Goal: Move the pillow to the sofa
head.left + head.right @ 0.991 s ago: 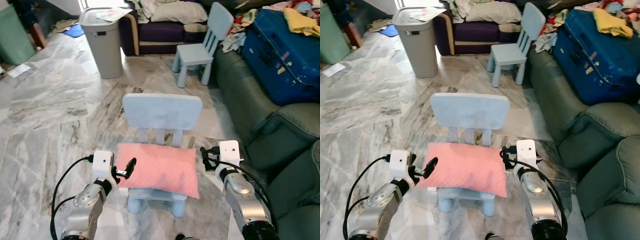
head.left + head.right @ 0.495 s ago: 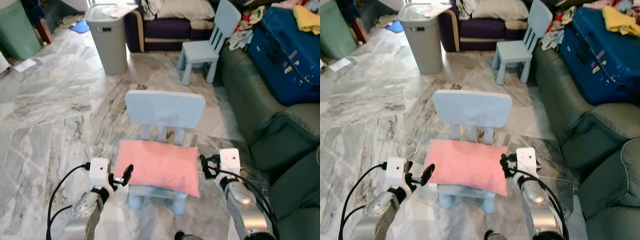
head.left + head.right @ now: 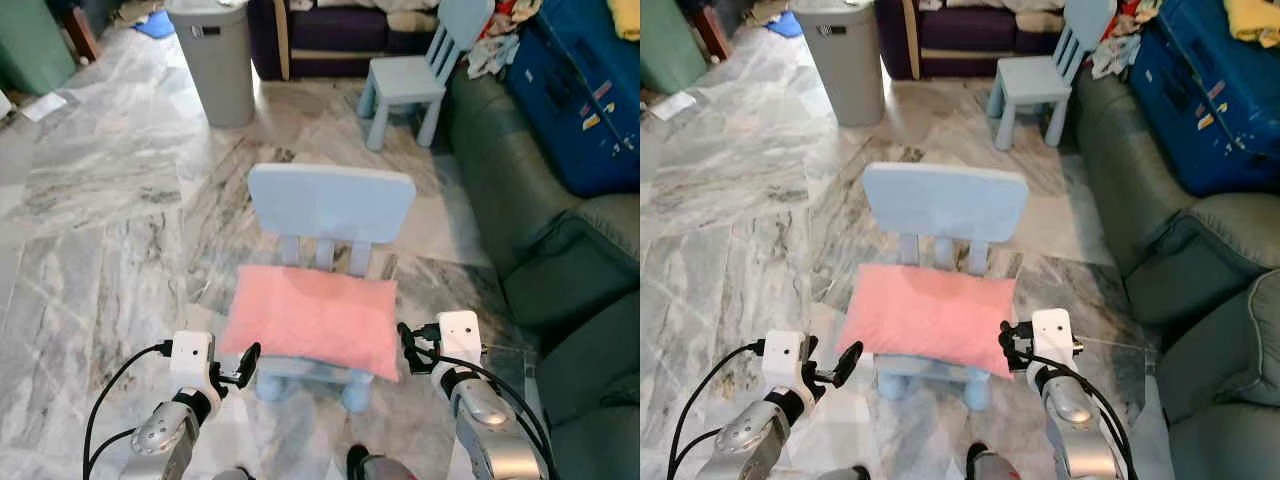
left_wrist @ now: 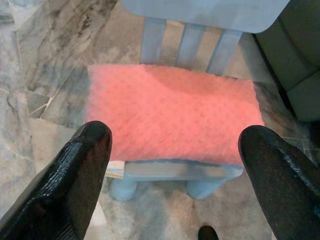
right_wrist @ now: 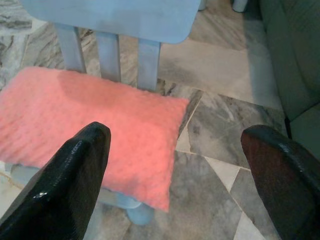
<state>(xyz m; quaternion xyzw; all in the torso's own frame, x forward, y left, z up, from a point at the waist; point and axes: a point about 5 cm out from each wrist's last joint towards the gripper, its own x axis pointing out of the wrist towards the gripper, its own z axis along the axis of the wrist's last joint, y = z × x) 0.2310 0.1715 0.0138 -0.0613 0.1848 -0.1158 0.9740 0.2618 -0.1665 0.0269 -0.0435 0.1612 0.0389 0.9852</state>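
Observation:
A pink pillow [image 3: 312,318] lies flat on the seat of a small light-blue chair [image 3: 331,202] in front of me. My left gripper [image 3: 243,362] hangs by the pillow's near left corner, open and apart from it. My right gripper [image 3: 408,340] sits at the pillow's right edge, also open and holding nothing. In the left wrist view the pillow [image 4: 172,112] lies ahead between the spread fingers [image 4: 75,175]. The right wrist view shows the pillow [image 5: 95,125] ahead and to one side. A dark green sofa [image 3: 560,260] runs along my right.
A blue suitcase [image 3: 590,90] lies on the sofa further back. A second light-blue chair [image 3: 410,75] and a grey bin [image 3: 215,55] stand beyond. A dark purple couch [image 3: 330,30] is at the back. The marble floor [image 3: 90,240] lies open to my left.
The camera has tilted down and moved slightly closer. Both grippers have dropped lower and sit a bit nearer me; the pillow has not moved on the chair.

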